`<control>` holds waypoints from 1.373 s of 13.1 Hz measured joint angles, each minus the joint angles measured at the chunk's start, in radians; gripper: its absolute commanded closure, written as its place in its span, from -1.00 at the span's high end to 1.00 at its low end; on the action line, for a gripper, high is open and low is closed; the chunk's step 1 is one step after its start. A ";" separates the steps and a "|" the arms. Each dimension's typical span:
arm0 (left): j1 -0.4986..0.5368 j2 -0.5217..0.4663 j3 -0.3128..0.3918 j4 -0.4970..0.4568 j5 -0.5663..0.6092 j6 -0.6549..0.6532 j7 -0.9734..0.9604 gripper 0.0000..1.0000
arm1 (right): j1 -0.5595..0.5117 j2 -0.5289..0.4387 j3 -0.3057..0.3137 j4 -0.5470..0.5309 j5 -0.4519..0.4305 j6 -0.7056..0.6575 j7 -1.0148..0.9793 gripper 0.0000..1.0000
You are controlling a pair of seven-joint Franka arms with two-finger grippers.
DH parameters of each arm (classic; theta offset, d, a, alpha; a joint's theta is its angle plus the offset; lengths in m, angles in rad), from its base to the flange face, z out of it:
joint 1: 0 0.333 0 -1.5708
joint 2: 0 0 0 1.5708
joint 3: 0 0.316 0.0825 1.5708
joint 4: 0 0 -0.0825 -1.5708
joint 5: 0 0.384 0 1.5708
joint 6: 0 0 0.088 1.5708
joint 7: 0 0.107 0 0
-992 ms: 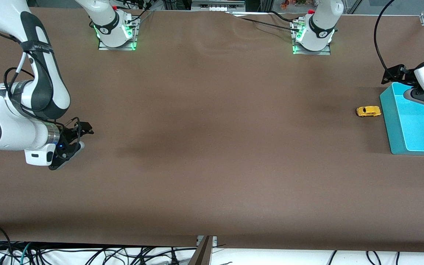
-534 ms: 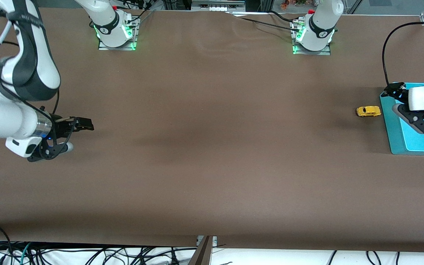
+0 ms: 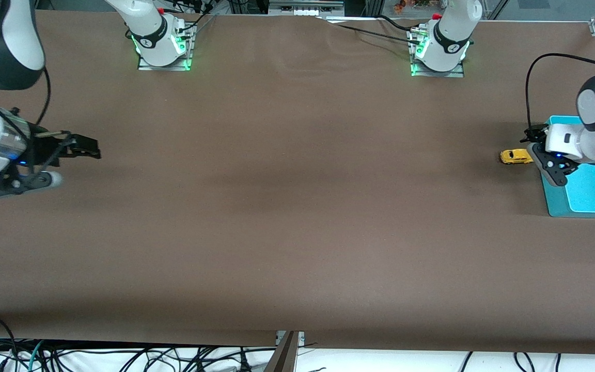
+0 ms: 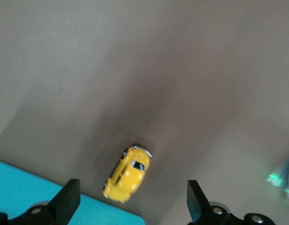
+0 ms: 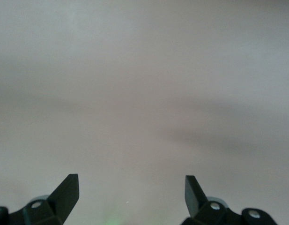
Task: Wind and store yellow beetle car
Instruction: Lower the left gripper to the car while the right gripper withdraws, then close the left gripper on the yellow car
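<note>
The yellow beetle car (image 3: 516, 156) sits on the brown table beside the teal bin (image 3: 586, 194), at the left arm's end. My left gripper (image 3: 532, 137) is open and empty, well above the bin's edge next to the car. In the left wrist view the car (image 4: 129, 172) lies ahead of and between the spread fingers of the left gripper (image 4: 132, 188), untouched, with the bin's corner (image 4: 22, 187) beside it. My right gripper (image 3: 83, 147) is open and empty over bare table at the right arm's end; its wrist view shows the right gripper (image 5: 130, 185) over only table.
The two arm bases (image 3: 160, 49) (image 3: 439, 54) stand along the table's edge farthest from the front camera. Cables hang below the table's near edge (image 3: 122, 356). The brown table (image 3: 297, 206) spans the middle.
My left gripper has swung from over the teal bin toward the car. My right gripper has drawn back toward the right arm's end of the table.
</note>
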 measured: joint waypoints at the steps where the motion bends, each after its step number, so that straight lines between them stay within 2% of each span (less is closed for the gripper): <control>1: 0.023 0.000 0.000 -0.075 0.000 0.106 0.044 1.00 | -0.002 -0.014 -0.011 0.011 -0.027 -0.002 0.000 1.00; 4: 0.094 0.017 0.001 -0.205 0.000 0.270 0.133 1.00 | -0.007 -0.071 -0.024 0.007 -0.053 -0.029 0.000 1.00; 8: 0.162 0.084 0.000 -0.236 0.000 0.380 0.246 1.00 | -0.007 -0.123 -0.032 -0.059 -0.051 -0.041 0.018 1.00; 12: 0.218 0.172 -0.001 -0.241 0.000 0.481 0.312 0.96 | -0.017 -0.126 -0.073 -0.105 -0.012 -0.039 0.023 1.00; 13: 0.218 0.175 -0.003 -0.242 0.000 0.489 0.312 0.57 | -0.017 -0.127 -0.075 -0.110 -0.011 -0.039 0.023 1.00; 15: 0.218 0.175 -0.007 -0.248 0.000 0.504 0.322 -0.85 | -0.017 -0.128 -0.075 -0.120 -0.011 -0.039 0.023 1.00; 16: 0.218 0.175 -0.010 -0.248 0.000 0.510 0.335 -1.00 | -0.017 -0.128 -0.075 -0.124 -0.011 -0.039 0.023 1.00; 18: 0.218 0.171 -0.012 -0.249 0.000 0.504 0.347 -1.00 | -0.017 -0.128 -0.075 -0.126 -0.011 -0.039 0.023 1.00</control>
